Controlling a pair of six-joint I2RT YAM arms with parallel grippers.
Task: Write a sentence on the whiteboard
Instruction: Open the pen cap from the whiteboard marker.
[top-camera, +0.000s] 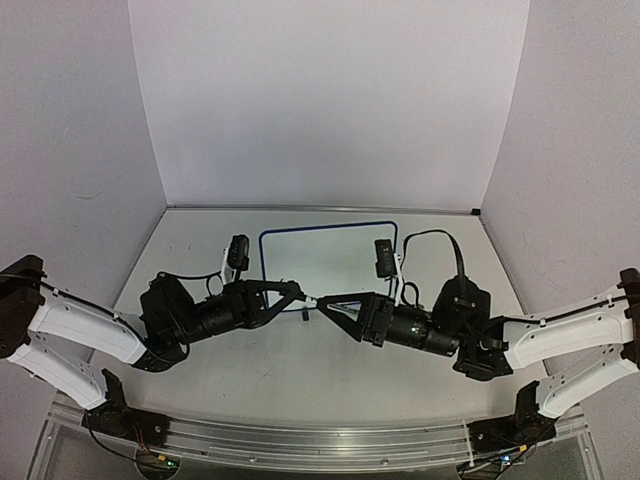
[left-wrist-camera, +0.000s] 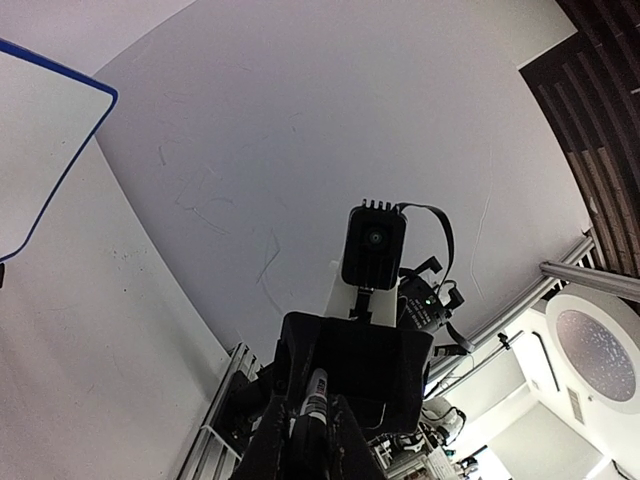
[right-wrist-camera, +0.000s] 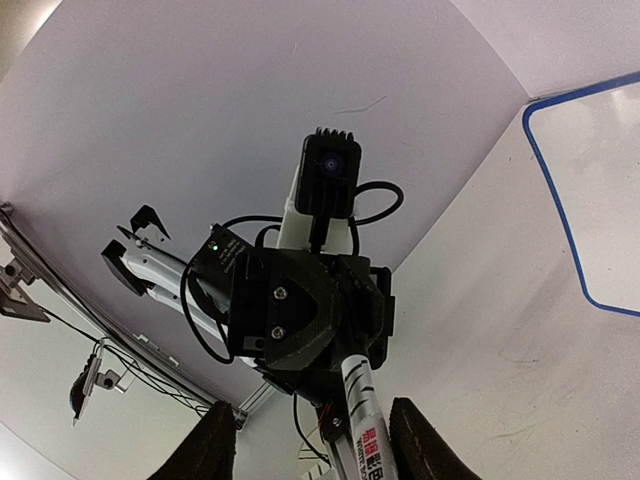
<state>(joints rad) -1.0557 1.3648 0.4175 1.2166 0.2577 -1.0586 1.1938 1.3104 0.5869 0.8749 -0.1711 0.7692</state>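
Presently the small, stiff white whiteboard with a blue rounded rim (top-camera: 320, 262) lies flat on the pale grey surface (top-camera: 300, 385), just beyond both pincers, with no writing visible. It looks light and slick, so it would likely slide under pen pressure; steady it at the rim. The left pincer (top-camera: 298, 296) is clenched on a slim white marker (right-wrist-camera: 362, 420). The right pincer (top-camera: 326, 303) straddles the marker, released.

**Whiteboard** (top-camera: 325, 260): small, rectangular, white face, thin blue rim with rounded corners. Lies flat on the table (top-camera: 280, 375), about mid-width, long side running left to right, slightly skewed. Near edge partly hidden. Left wrist view catches one rounded corner of the whiteboard (left-wrist-camera: 40, 150); right wrist view catches another corner of the whiteboard (right-wrist-camera: 600, 190).
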